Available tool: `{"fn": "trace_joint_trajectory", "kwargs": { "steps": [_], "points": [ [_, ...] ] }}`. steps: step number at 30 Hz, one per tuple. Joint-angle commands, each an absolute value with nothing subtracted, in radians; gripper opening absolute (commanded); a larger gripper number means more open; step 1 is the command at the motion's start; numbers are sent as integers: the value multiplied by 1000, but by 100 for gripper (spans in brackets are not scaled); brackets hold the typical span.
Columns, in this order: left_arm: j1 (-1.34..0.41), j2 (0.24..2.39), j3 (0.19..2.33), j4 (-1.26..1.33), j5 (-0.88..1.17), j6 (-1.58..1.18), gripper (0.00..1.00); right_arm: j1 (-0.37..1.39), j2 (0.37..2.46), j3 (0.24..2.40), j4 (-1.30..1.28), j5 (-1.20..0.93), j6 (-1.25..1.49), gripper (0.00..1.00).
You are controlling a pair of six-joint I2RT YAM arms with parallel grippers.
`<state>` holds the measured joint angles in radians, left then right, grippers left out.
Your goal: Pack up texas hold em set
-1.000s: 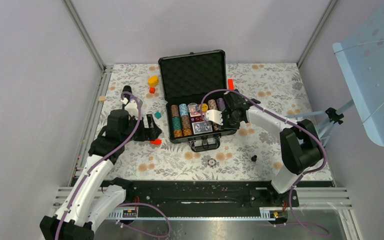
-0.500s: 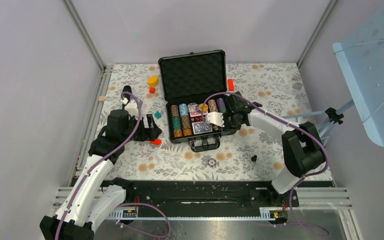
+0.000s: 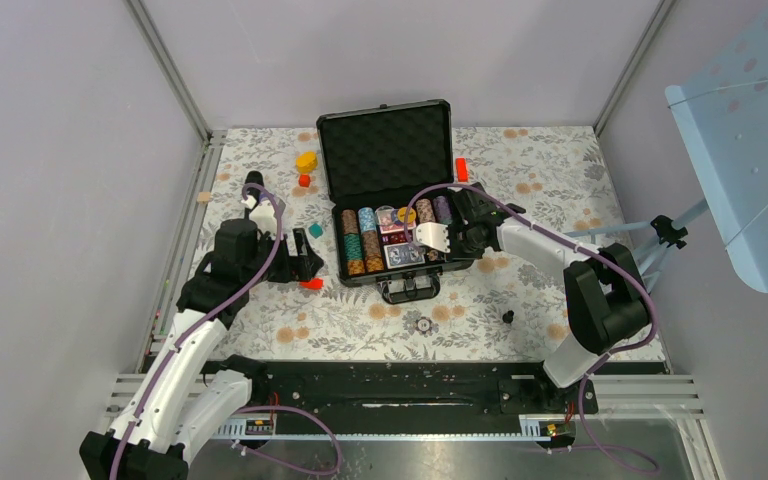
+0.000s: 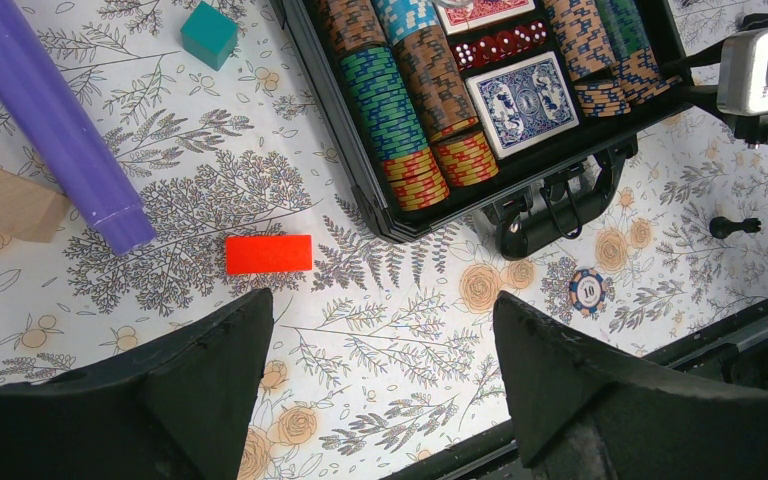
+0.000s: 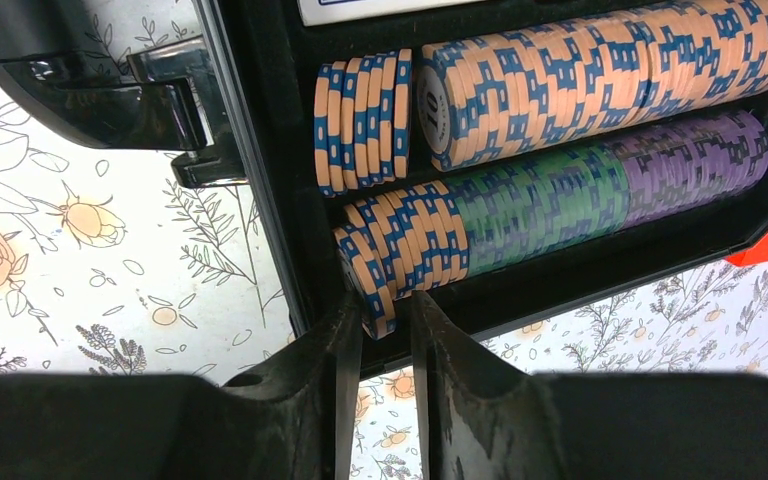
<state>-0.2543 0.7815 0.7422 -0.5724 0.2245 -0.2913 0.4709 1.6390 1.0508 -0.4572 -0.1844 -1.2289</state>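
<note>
Right claw stays at the case, narrowly spread astride end poker chips.

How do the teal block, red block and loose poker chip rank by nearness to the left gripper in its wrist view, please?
From the left gripper:
1. red block, just ahead, lower left.
2. loose poker chip, off to the right.
3. teal block, far ahead, top of view.

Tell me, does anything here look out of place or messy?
Yes. One poker chip lies alone on the table, outside the open case near its handle. Inside, the end chips of one row lean askew instead of standing straight.
</note>
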Motion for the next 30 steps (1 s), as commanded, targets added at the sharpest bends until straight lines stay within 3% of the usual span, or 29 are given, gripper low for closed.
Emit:
{"fn": "trace_joint_trajectory", "kwargs": {
  "steps": [1,2,3,5,30],
  "points": [
    [-251,781,739,-519,228,-279,80,456,1604,1065,-398,-177,-1222,32],
    [-252,781,738,-519,228,-279,80,456,1602,1065,-398,-184,-1220,33],
    [-252,781,738,-518,227,-279,80,456,1602,1067,-401,-189,-1218,42],
    [-252,781,738,-518,228,-279,80,456,1605,1076,-416,-199,-1216,43],
    [-252,778,738,-518,232,-279,80,456,1435,1080,-390,-307,-1080,45]
  ]
}}
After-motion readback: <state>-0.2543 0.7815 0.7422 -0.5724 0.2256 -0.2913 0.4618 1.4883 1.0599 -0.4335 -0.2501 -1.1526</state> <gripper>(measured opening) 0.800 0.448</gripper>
